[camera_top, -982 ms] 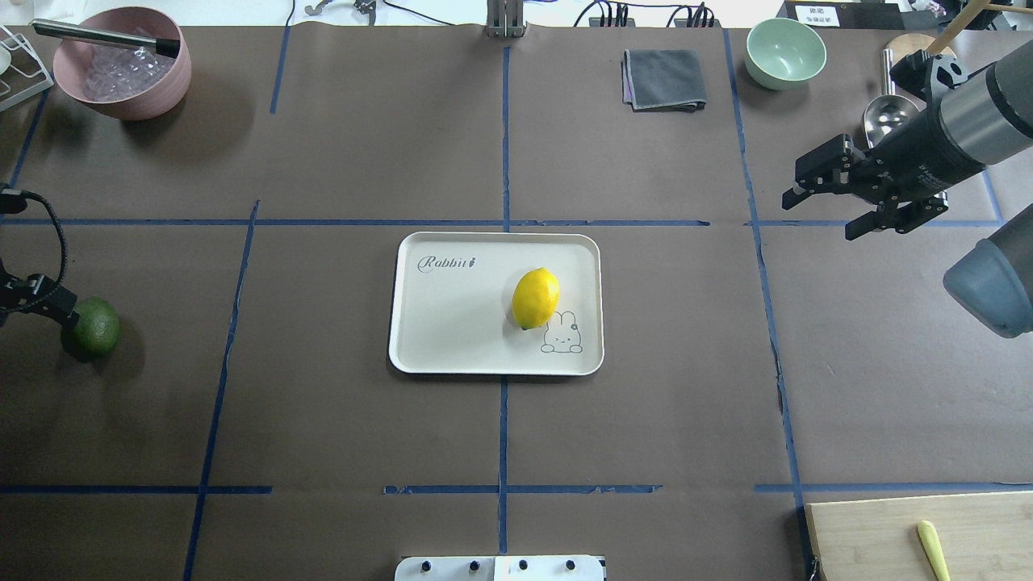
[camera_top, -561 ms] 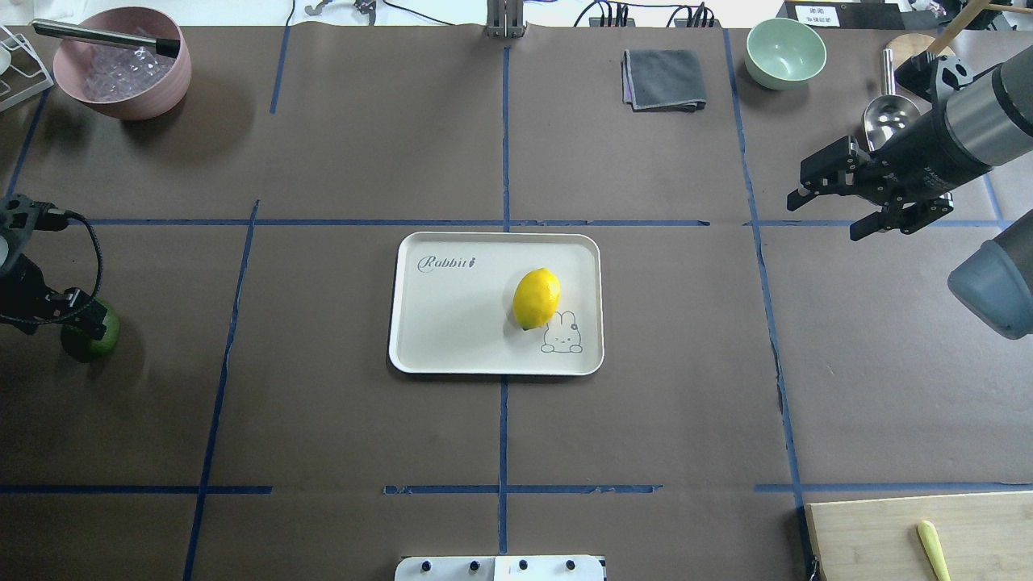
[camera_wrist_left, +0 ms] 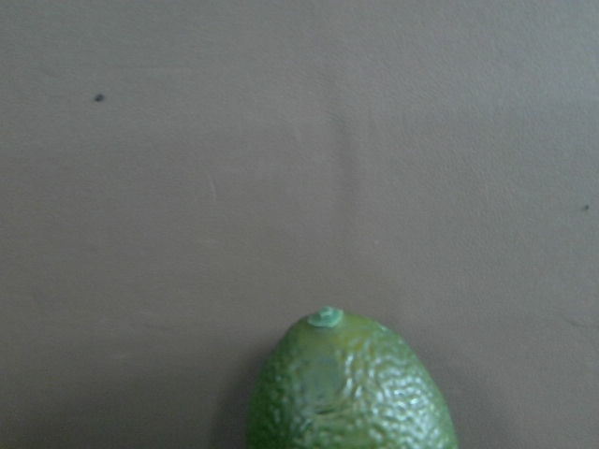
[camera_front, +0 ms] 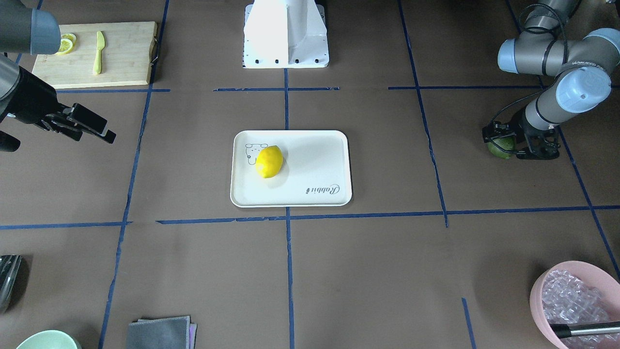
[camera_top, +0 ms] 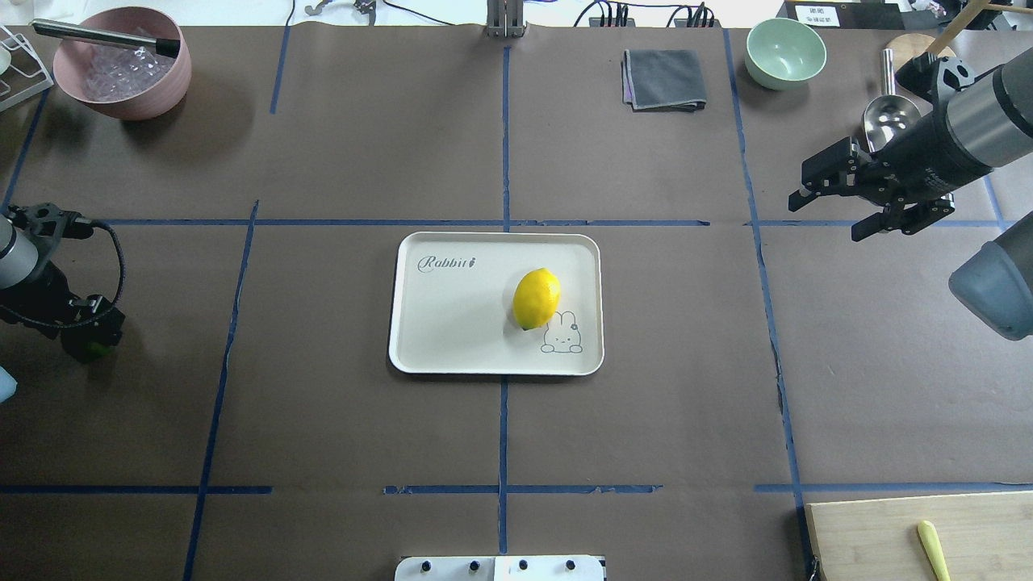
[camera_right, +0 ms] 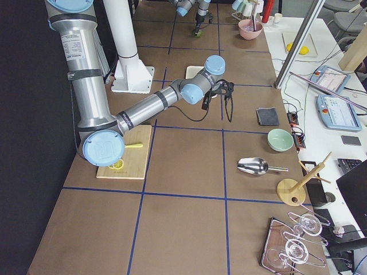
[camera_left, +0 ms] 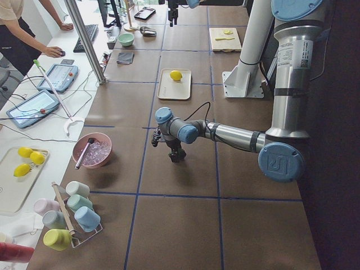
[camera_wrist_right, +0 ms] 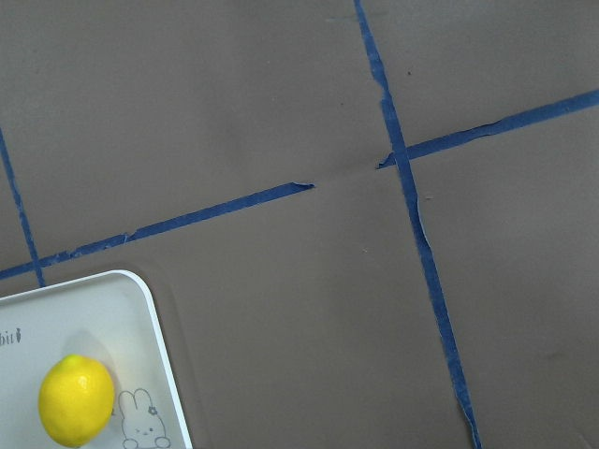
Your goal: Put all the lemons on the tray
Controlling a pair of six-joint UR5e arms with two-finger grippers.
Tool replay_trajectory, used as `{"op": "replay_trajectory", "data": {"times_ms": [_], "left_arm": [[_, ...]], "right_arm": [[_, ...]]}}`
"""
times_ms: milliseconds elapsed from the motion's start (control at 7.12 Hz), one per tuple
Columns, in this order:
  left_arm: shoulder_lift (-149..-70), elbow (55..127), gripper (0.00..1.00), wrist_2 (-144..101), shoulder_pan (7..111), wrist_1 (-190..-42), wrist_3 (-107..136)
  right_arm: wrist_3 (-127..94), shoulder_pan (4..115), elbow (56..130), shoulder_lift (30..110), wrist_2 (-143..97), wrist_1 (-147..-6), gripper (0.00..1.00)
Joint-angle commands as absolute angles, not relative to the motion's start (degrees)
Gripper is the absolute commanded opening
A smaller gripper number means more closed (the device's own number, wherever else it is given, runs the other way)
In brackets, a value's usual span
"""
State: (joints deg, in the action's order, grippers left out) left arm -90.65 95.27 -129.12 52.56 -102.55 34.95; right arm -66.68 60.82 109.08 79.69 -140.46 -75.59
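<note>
The bright yellow lemon lies on the right part of the cream tray, next to the rabbit drawing; it also shows in the front view and the right wrist view. The dark green lemon lies on the table far to the tray's left. In the overhead view only a sliver of it shows under my left gripper. That gripper is open and low over it, jaws either side. The left wrist view shows the lemon's dimpled end. My right gripper is open and empty, raised at the far right.
A pink bowl stands at the back left. A grey cloth, a green bowl and a metal scoop are at the back right. A wooden cutting board with a knife is at the front right.
My left gripper has moved from beside the green lemon to over it and now covers most of it. My right gripper has drifted slightly right. The yellow lemon has not moved.
</note>
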Motion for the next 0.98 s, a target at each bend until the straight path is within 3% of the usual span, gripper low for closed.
{"op": "replay_trajectory", "data": {"times_ms": [0, 140, 421, 702, 842], "left_arm": [[-90.8, 95.9, 0.16, -129.5, 52.5, -102.6, 35.2], [-91.2, 97.1, 0.00, -129.6, 52.5, -102.6, 35.3], [-94.2, 107.9, 0.00, -132.7, 52.7, -101.1, 45.5], [-109.0, 106.5, 0.00, -135.9, 52.1, -100.9, 62.8], [-116.7, 101.2, 0.00, -135.3, 46.4, -101.3, 69.3]], "right_arm": [[-66.7, 60.8, 109.0, 79.7, -140.3, -75.6, 1.00], [-66.6, 60.8, 109.1, 79.7, -140.3, -75.6, 1.00], [-66.6, 60.8, 109.1, 79.7, -140.4, -75.6, 1.00], [-66.6, 60.8, 109.2, 79.7, -140.4, -75.6, 1.00], [-66.6, 60.8, 109.2, 79.9, -140.4, -75.5, 1.00]]}}
